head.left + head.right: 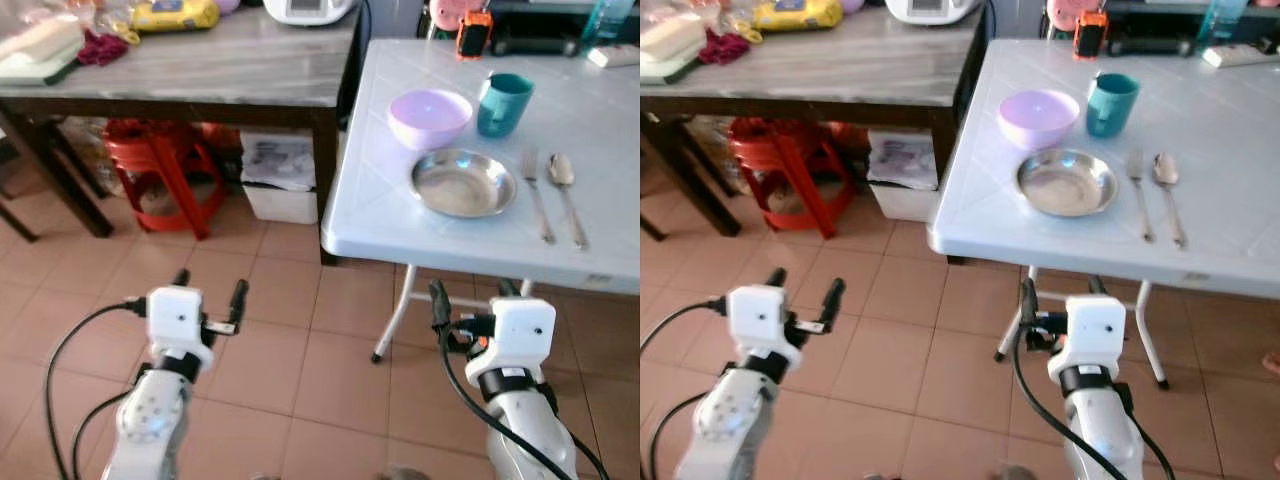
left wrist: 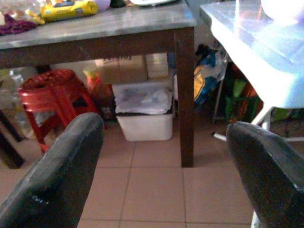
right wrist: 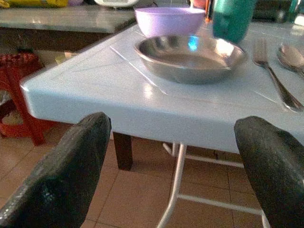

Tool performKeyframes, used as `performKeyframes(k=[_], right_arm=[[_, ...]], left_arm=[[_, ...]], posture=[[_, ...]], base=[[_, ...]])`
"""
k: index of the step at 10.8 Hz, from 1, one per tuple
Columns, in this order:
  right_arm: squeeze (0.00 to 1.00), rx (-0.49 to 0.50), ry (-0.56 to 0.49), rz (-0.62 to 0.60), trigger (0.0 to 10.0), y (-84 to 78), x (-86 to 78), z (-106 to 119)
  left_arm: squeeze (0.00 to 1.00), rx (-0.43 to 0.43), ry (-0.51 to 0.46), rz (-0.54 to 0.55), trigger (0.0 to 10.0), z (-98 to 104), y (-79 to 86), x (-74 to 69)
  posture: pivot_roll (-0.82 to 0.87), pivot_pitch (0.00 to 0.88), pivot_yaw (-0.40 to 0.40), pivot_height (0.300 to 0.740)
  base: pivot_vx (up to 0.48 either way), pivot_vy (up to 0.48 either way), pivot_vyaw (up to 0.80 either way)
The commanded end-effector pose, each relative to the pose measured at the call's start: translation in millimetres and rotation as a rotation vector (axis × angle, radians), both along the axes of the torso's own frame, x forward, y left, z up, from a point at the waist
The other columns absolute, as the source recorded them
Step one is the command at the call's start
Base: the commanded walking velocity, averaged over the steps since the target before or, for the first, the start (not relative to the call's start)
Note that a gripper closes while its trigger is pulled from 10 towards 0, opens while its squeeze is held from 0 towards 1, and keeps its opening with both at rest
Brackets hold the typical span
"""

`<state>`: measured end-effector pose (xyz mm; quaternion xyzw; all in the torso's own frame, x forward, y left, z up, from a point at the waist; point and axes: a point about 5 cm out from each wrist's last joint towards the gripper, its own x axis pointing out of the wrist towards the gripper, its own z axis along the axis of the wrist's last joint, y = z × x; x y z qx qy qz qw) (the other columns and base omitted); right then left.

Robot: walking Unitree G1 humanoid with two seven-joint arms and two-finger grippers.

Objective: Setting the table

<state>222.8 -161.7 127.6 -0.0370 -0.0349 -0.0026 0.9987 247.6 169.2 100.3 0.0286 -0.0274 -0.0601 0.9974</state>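
Note:
On the white folding table (image 1: 400, 215) a steel plate (image 1: 462, 183) lies near the front edge. Behind it stand a purple bowl (image 1: 429, 117) and a teal cup (image 1: 502, 104). A fork (image 1: 537, 195) and a spoon (image 1: 566, 192) lie to the plate's right. My right gripper (image 1: 472, 290) is open and empty, held low in front of the table's edge. My left gripper (image 1: 208, 285) is open and empty too, over the tiled floor to the left of the table. The plate (image 3: 190, 57), bowl (image 3: 169, 20) and fork (image 3: 273, 71) appear in the right wrist view.
A dark wooden table (image 1: 190, 75) with clutter stands to the left, with a red stool (image 1: 160, 170) and a white bin (image 1: 285, 185) beneath it. An orange-and-black device (image 1: 474, 33) and a dark appliance (image 1: 545, 30) sit at the white table's back. The floor is brown tile.

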Motion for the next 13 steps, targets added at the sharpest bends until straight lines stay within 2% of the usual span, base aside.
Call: performKeyframes(k=[1,7,11,13], right_arm=[[0.00,-0.005,0.012,-0.024,10.0,-5.0,-2.4,-1.6],[0.00,-0.010,0.006,-0.022,10.0,-5.5,0.4,0.6],[0.00,-0.006,0.009,-0.019,10.0,-3.9,0.2,0.0],[0.00,0.001,0.016,-0.018,10.0,-3.1,0.3,-1.5]], left_arm=[[0.00,0.000,0.008,-0.013,10.0,-0.8,-3.4,-1.6],[0.00,-0.074,-0.018,-0.086,10.0,8.9,-14.1,6.8],[0.00,-0.093,-0.013,-0.122,10.0,9.0,-14.5,6.8],[0.00,-0.102,-0.007,-0.141,10.0,7.9,-15.1,7.0]], posture=[[-0.07,0.165,0.085,0.740],[-0.07,0.167,0.083,0.740],[-0.07,0.168,0.087,0.740],[-0.07,0.166,0.090,0.740]], base=[[0.000,0.000,0.00],[0.000,0.000,0.00],[0.000,0.000,0.00],[0.124,0.000,-0.52]])
